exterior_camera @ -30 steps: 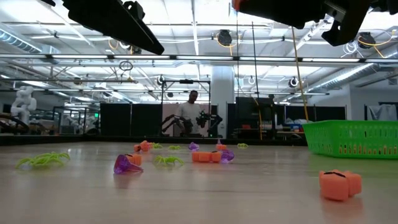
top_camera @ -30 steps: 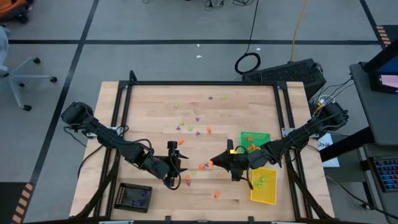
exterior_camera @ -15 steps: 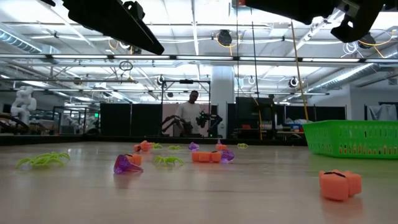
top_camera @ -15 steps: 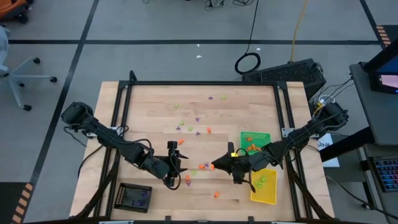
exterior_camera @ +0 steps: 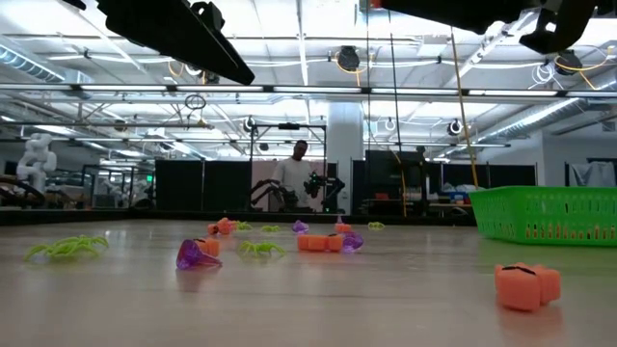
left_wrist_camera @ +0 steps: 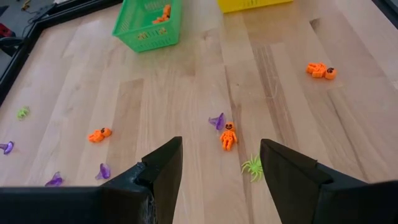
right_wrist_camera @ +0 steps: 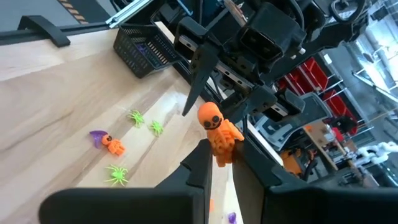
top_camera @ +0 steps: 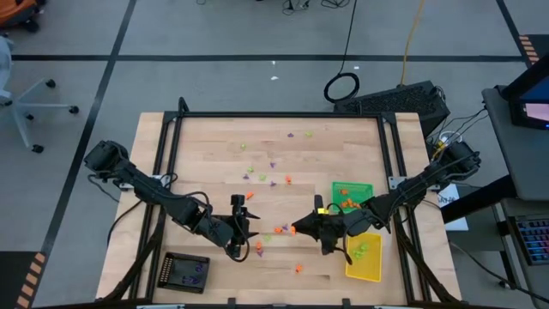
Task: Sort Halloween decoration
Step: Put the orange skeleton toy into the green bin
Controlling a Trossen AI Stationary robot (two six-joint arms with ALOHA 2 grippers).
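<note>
L gripper (top_camera: 243, 230) hovers spread over scattered Halloween decoration (left_wrist_camera: 228, 135) at tabletop (top_camera: 214, 146) centre. R gripper (top_camera: 298, 228), w/ green tray (top_camera: 364, 188) just beyond, pinches an orange skeleton (right_wrist_camera: 217, 132) by its legs. Trinkets likely light, stiff, slick; grip across torso.

Pale, smooth, satin-finished wood-plank table (left_wrist_camera: 186, 81) bearing glossy moulded-plastic trinkets, including an orange skeleton figure (right_wrist_camera: 217, 132), latticed plastic green tray (left_wrist_camera: 146, 23), and matt black fingers (left_wrist_camera: 163, 169) of the left gripper (left_wrist_camera: 221, 171).
</note>
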